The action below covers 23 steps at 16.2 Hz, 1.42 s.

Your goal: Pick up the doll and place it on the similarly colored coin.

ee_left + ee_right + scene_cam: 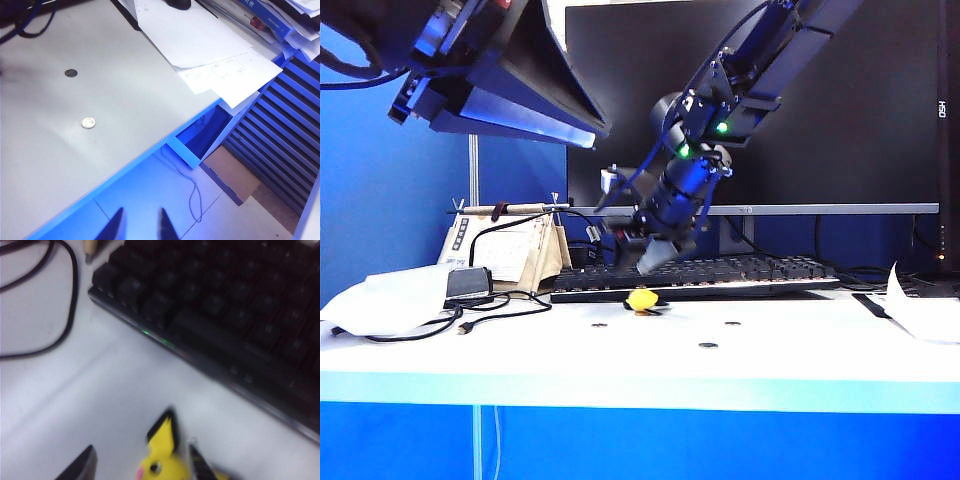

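Two grippers to report. My right gripper (142, 465) sits low at centre of the exterior view, jaws apart above the doll (642, 299), not clamped as far as I can tell. The doll rests on the counter (800, 360) in front of the keyboard (720, 272). My left gripper (139, 225) hangs open past the counter edge. Whether the doll already sits on the coin, I cannot tell; a pale coin (88, 122) lies untouched in the left wrist view.
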Motion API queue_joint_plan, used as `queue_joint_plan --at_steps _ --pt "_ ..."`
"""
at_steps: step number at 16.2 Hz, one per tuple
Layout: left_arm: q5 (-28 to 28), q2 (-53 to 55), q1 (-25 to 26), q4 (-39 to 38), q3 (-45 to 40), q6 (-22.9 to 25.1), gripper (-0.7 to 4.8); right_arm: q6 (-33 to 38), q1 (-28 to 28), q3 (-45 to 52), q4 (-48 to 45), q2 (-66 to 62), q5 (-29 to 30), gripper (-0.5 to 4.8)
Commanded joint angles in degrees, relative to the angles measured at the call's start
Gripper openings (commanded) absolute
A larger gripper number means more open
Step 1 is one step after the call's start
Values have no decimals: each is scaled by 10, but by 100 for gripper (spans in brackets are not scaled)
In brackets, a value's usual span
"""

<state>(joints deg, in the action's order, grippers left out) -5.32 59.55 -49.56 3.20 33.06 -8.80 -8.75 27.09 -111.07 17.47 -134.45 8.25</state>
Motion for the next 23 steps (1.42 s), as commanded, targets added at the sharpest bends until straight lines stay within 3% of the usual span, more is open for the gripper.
queue_joint_plan --at_steps 1,3,5,8,9,10,12,14,17,18,20,23 --pt "1 -2 -3 7 1 -1 89 -1 2 -2 5 0 -8 234" --pt "1 -2 -3 6 1 -1 89 2 2 -2 4 6 -23 234" --pt "2 -3 -3 7 1 -1 89 54 -4 -2 3 42 -32 235" --pt "124 -63 -2 6 1 35 90 60 -21 -1 45 113 -33 232" --pt "176 -115 3 0 1 66 89 68 -29 6 63 147 -32 229" --pt "210 -164 6 -14 2 94 90 73 -39 30 58 184 -31 229" --pt "262 -245 14 -62 2 103 89 75 -53 78 37 244 -32 229" --pt "313 -356 23 -183 1 80 89 104 -73 193 -25 360 -33 216" --pt "318 -418 22 -294 1 33 89 130 -78 353 -118 502 -34 210" --pt "328 -429 22 -333 1 10 89 159 -78 447 -171 579 -34 210" --pt "393 -430 22 -357 -9 -14 90 189 -76 609 -254 726 -56 210" --pt "473 -430 22 -329 -82 -64 90 186 -76 788 -280 937 -164 210"
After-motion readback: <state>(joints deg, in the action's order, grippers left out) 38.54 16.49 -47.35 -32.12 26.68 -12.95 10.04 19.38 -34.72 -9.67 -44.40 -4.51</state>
